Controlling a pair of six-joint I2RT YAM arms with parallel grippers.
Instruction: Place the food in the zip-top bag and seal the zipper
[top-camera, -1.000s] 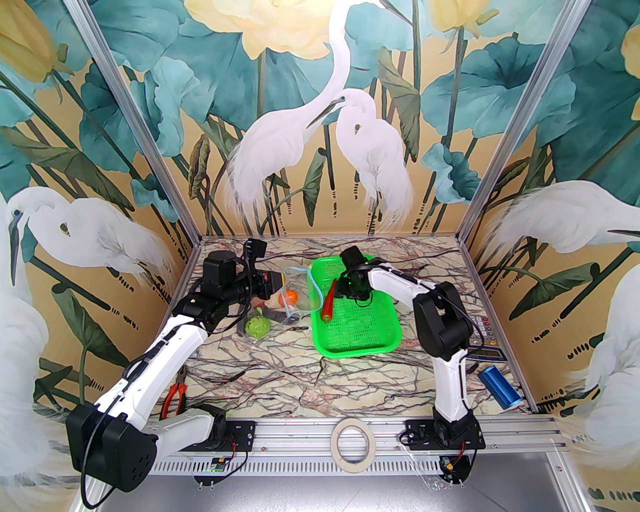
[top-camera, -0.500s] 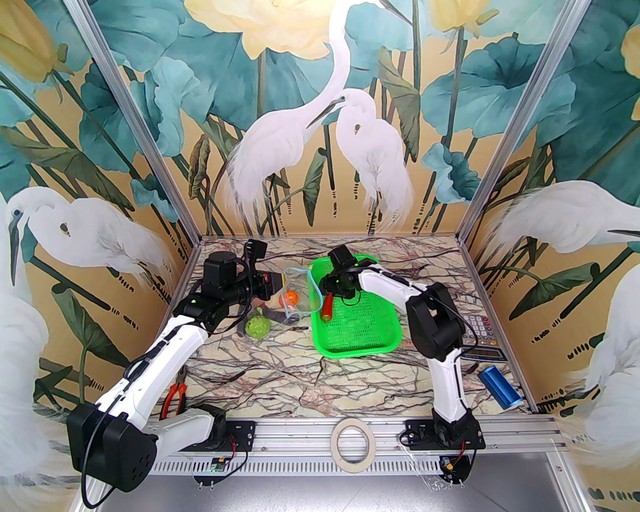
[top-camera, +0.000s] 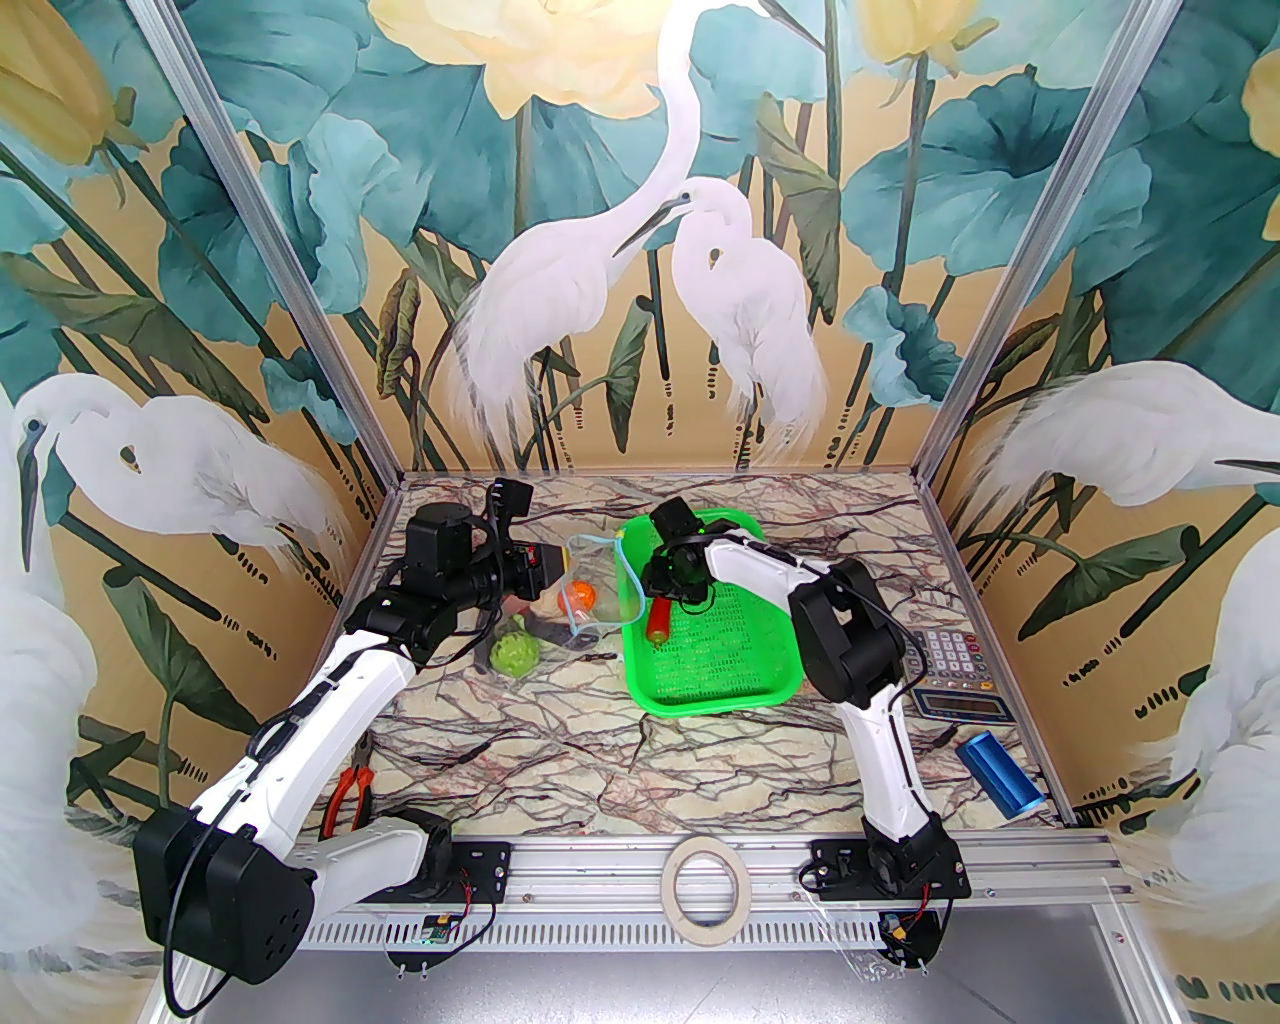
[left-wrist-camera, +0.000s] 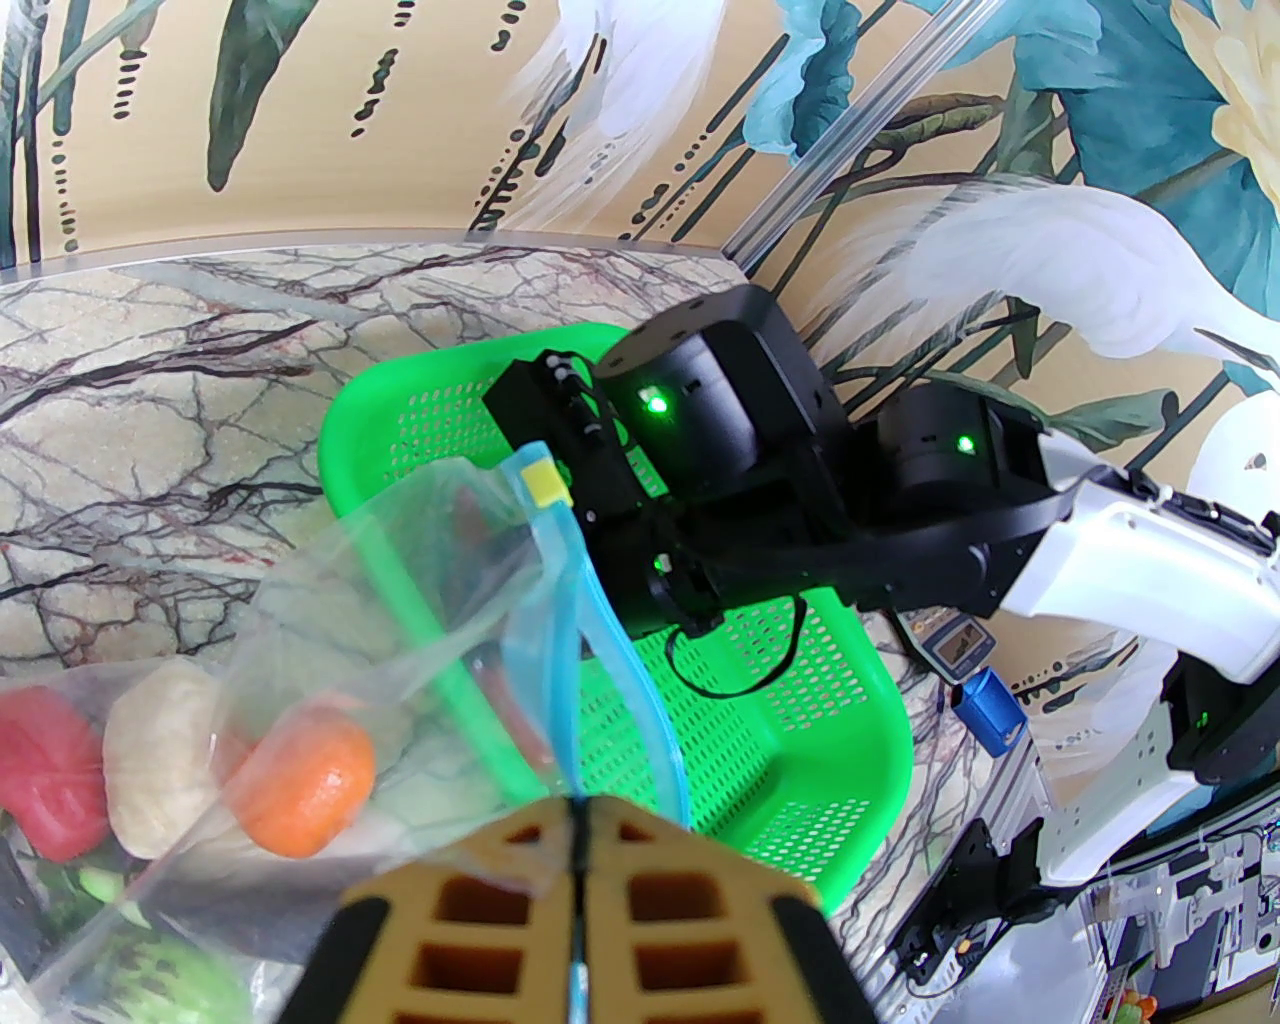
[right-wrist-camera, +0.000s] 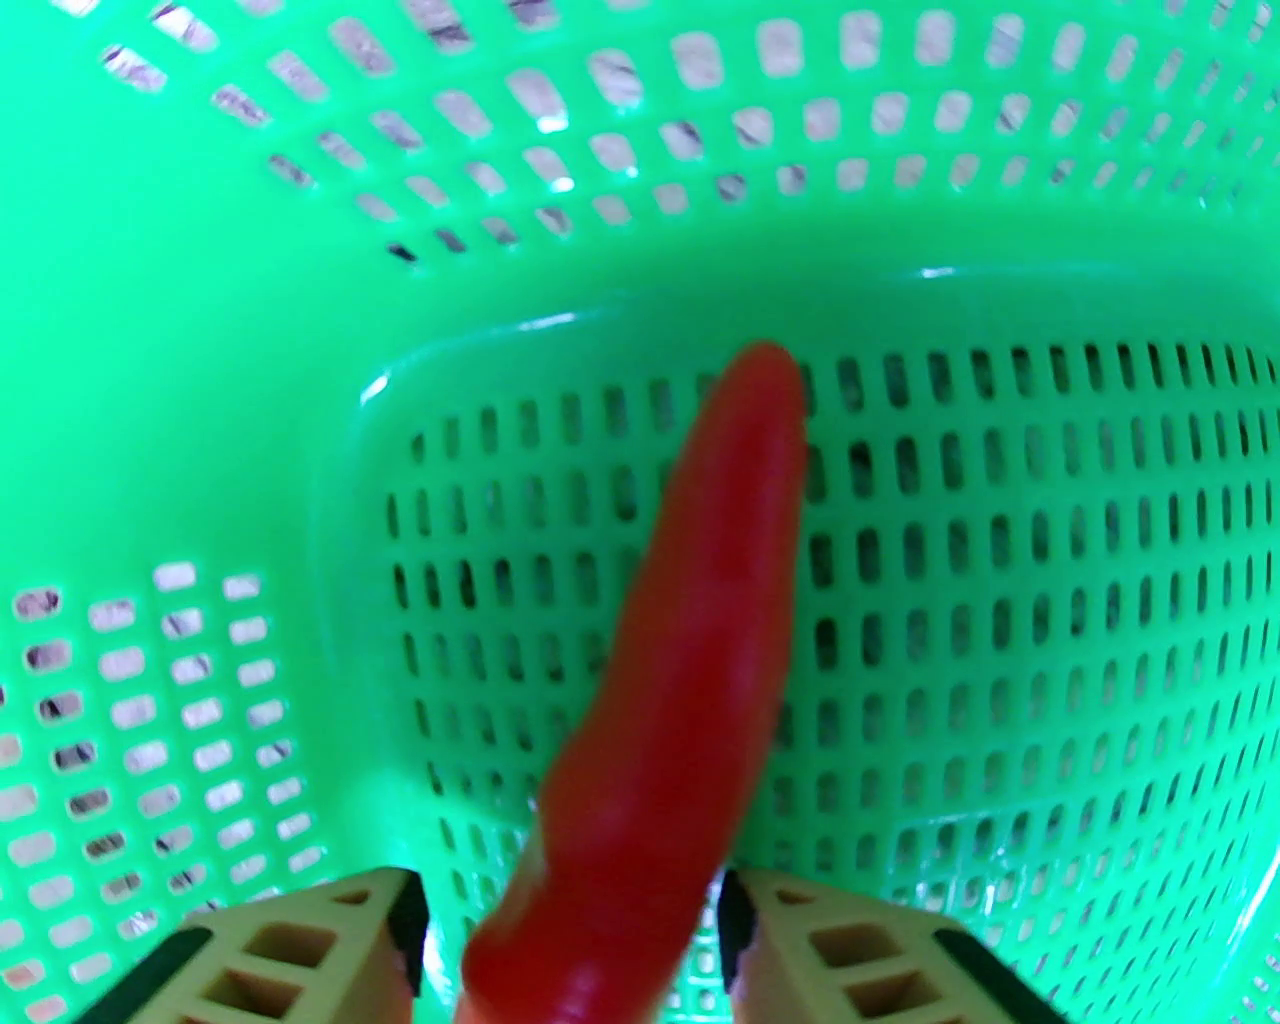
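Note:
My left gripper (left-wrist-camera: 578, 830) is shut on the edge of the clear zip-top bag (left-wrist-camera: 400, 600) and holds its mouth up beside the basket. The light-blue zipper (left-wrist-camera: 560, 600) runs up to a small yellow slider tab (left-wrist-camera: 543, 483). Inside the bag lie an orange (left-wrist-camera: 305, 780), a white gourd (left-wrist-camera: 160, 755) and a red tomato (left-wrist-camera: 45, 780). A leafy green piece (top-camera: 513, 652) sits in the bag's near end. The red chili (right-wrist-camera: 700, 620) lies in the green basket (right-wrist-camera: 1000, 600). My right gripper (right-wrist-camera: 570, 930) is open and straddles the chili's near end, its fingers close on both sides.
The green mesh basket (top-camera: 720, 680) sits mid-table, right of the bag (top-camera: 590, 590). Orange-handled pliers (top-camera: 348, 790) lie near the left arm's base. A tape roll (top-camera: 705, 885) rests on the front rail. A scale (top-camera: 955, 675) and a blue cylinder (top-camera: 1000, 772) are at the right.
My right arm has swung left and down over the chili, and its jaws have narrowed around it. The left gripper and the bag have not moved.

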